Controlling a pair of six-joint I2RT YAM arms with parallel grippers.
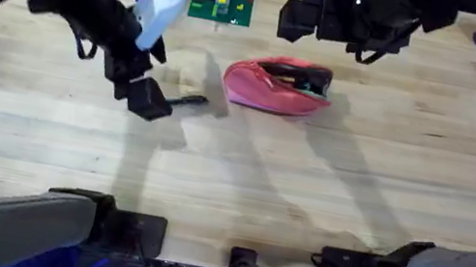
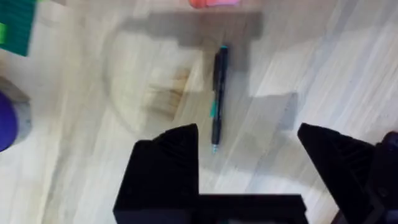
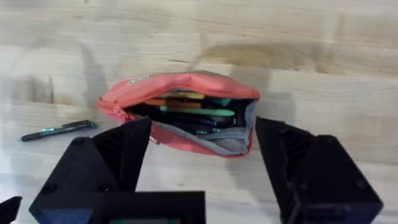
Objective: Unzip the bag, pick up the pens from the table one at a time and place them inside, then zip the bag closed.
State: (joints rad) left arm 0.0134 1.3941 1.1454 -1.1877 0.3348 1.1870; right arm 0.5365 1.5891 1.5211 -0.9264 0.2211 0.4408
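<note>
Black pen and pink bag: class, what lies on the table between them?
Nothing: in the overhead view, bare table separates the black pen from the open bag.

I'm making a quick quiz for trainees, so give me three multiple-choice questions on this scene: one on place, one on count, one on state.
1. Where is the black pen?
A. on the table beside the bag
B. inside the bag
C. on the green baseplate

2. How many pens lie loose on the table?
A. three
B. one
C. none

3. The bag's zipper is:
A. shut
B. open
C. torn off

Answers: 1 A, it lies on wood beneath the open left pincer. 2 B, one loose pen shows. 3 B, the right wrist view shows pens inside.
</note>
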